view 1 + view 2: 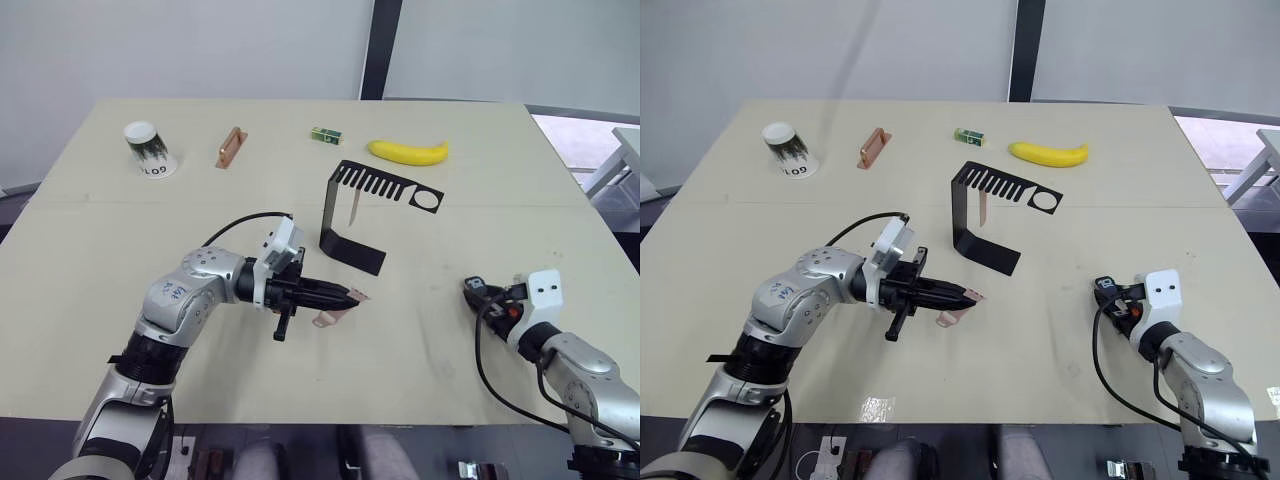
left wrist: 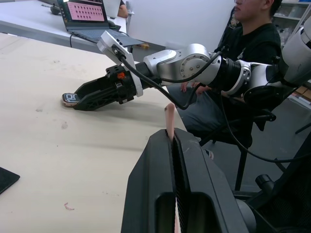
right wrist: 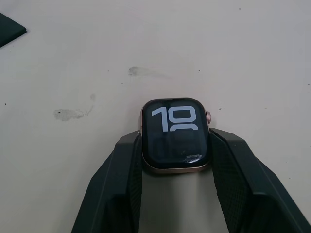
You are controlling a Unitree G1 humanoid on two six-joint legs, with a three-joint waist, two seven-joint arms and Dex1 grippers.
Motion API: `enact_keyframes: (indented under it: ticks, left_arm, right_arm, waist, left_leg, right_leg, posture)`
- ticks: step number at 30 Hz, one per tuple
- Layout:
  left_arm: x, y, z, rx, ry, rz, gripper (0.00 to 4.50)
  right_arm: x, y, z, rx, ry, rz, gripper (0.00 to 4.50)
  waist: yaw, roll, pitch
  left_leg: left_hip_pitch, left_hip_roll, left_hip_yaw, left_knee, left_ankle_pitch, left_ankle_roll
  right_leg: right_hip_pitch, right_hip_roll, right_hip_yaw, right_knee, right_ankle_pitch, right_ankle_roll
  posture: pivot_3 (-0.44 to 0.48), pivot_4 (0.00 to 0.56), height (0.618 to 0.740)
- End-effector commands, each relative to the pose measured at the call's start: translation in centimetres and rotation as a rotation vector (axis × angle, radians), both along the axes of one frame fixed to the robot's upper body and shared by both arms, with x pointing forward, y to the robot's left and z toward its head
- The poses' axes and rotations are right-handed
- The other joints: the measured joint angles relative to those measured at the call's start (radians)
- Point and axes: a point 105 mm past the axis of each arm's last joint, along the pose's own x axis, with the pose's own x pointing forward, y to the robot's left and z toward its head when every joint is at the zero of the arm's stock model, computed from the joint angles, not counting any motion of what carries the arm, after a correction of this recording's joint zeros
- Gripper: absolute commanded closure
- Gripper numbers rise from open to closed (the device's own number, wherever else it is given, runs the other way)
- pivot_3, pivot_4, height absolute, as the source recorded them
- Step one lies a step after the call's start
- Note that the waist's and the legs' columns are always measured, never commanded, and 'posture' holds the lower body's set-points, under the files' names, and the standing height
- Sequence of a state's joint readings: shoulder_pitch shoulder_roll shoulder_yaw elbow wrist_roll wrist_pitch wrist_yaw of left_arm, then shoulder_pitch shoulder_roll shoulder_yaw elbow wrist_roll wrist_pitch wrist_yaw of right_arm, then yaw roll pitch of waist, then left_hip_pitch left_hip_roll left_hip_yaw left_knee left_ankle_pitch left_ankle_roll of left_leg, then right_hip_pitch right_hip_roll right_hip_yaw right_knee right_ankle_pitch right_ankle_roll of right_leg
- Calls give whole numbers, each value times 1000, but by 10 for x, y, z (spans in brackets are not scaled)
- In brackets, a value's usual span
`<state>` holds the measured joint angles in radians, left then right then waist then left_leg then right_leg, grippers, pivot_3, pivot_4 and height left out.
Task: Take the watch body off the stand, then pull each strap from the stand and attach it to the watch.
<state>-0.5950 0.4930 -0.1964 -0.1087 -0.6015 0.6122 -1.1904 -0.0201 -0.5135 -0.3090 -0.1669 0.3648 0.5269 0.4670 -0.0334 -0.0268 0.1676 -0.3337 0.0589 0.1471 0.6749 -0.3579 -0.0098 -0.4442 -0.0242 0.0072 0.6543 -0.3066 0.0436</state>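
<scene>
Near the worktop's [image 1: 120, 240] front edge, the right gripper [image 3: 176, 160] clamps the watch body [image 3: 175, 138], its lower screen shadowed. Left gripper [image 1: 345, 296] pinches one strap [image 1: 335, 315]; the other strap [image 1: 354, 208] hangs half-hidden from the stand [image 1: 350, 245].

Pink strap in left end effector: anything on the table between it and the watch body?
Nothing visible. The salmon-pink strap and the black-faced watch body, gripped by the right end effector, have only bare beige table between them.
</scene>
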Motion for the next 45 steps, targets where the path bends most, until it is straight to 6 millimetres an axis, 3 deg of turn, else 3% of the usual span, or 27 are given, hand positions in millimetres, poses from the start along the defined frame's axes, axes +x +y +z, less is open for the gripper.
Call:
enact_keyframes:
  ticks: [1, 8, 16, 22, 25, 30, 36, 45]
  left_arm:
    - [-1, 4, 7, -17, -34, 13, 4500]
    - [0, 5, 7, -17, -39, 23, 4500]
    - [0, 4, 7, -23, -44, 21, 4500]
    - [6, 8, 8, -1, -125, 53, 4500]
    - [12, 10, 8, 23, -243, 76, 4500]
    - [14, 15, -2, 109, -506, 17, 4500]
    - [14, 12, -5, 141, -708, -58, 4500]
    - [23, 11, -12, 174, -778, -69, 4500]
  right_arm:
    - [-4, 3, 6, -7, 3, 19, 2982]
    - [-10, 13, 21, -15, 10, 95, 2982]
    - [-7, 10, 20, -25, 21, 91, 2982]
    - [-17, 17, 29, -42, 25, 147, 2982]
    - [-28, 34, 40, 29, 57, 234, 2982]
    - [-51, 81, 61, 239, 188, 466, 2982]
    - [-56, 118, 68, 418, 365, 628, 2982]
    - [-56, 145, 69, 575, 516, 650, 2982]
  waist:
    - [1, 0, 0]
    - [3, 0, 0]
    - [4, 0, 0]
    - [4, 0, 0]
    - [3, 0, 0]
    - [3, 0, 0]
    - [6, 0, 0]
    - [2, 0, 0]
  left_leg:
    - [0, 0, 0, 0, 0, 0]
    - [-1, 0, 0, 0, 0, 0]
    - [-1, 0, 0, 0, 0, 0]
    - [-1, 0, 0, 0, 0, 0]
    - [-1, 0, 0, 0, 0, 0]
    - [-1, 0, 0, 0, 0, 0]
    - [-2, 1, -1, 0, -1, 2]
    - [-4, 1, -1, 3, -2, 3]
  right_leg:
    - [0, 0, 0, 0, 0, 0]
    - [0, 0, 0, 0, 0, 0]
    - [0, 0, 0, 0, 0, 0]
    - [0, 0, 0, 0, 0, 0]
    - [0, 0, 0, 0, 0, 0]
    - [0, 0, 0, 0, 0, 0]
    - [0, 0, -1, -1, 0, 0]
    - [-1, -1, -1, -2, 0, 1]
  posture:
    - [0, 150, 740]
    - [0, 150, 740]
    - [0, 150, 740]
    - [0, 150, 740]
    - [0, 150, 740]
    - [0, 150, 740]
    - [0, 150, 740]
    - [0, 150, 740]
